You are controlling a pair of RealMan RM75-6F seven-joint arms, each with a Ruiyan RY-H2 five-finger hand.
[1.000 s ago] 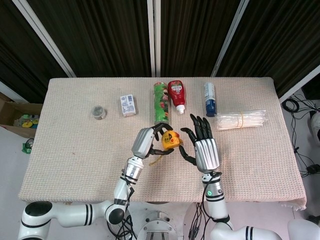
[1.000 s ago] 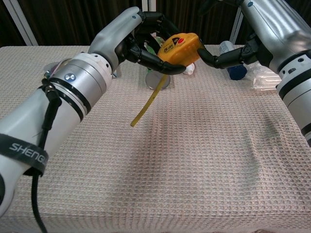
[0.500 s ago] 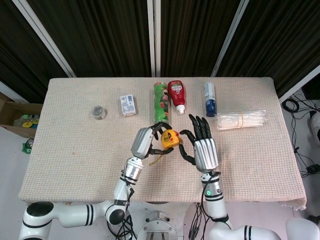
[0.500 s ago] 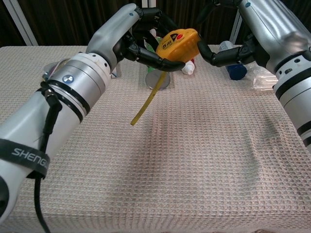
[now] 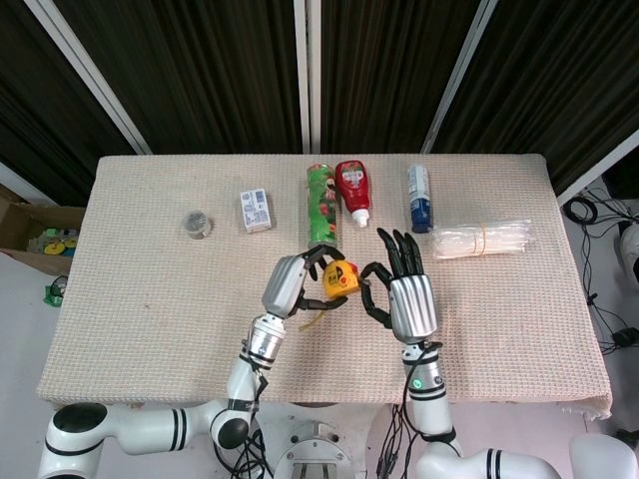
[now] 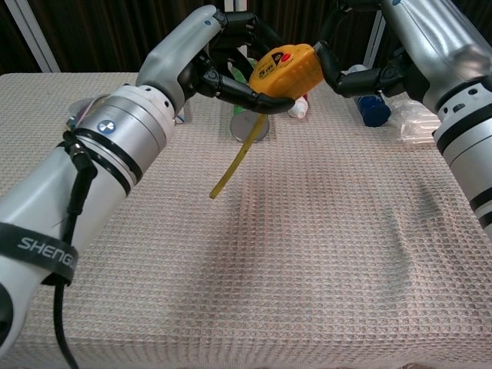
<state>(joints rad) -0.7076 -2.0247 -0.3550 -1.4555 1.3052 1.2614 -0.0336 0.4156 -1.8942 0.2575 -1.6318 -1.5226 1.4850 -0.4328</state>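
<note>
A yellow tape measure (image 5: pixel 339 277) (image 6: pixel 284 68) is held above the middle of the table by my left hand (image 5: pixel 295 282) (image 6: pixel 207 54), whose fingers curl around its left side. A short yellow strap (image 6: pixel 234 165) hangs from it. My right hand (image 5: pixel 409 299) (image 6: pixel 377 73) is at the case's right end. Its thumb and one finger pinch that end from above and below, and its other fingers are spread upward.
Along the far side of the cloth-covered table (image 5: pixel 150 319) lie a small round tin (image 5: pixel 197 224), a white box (image 5: pixel 256 211), a green canister (image 5: pixel 321 205), a red bottle (image 5: pixel 352 188), a blue-and-white bottle (image 5: pixel 419 198) and a clear bag of sticks (image 5: pixel 484 239).
My right hand's thumb and finger have closed onto the tape measure's right end. The left hand keeps its hold, raised slightly.
</note>
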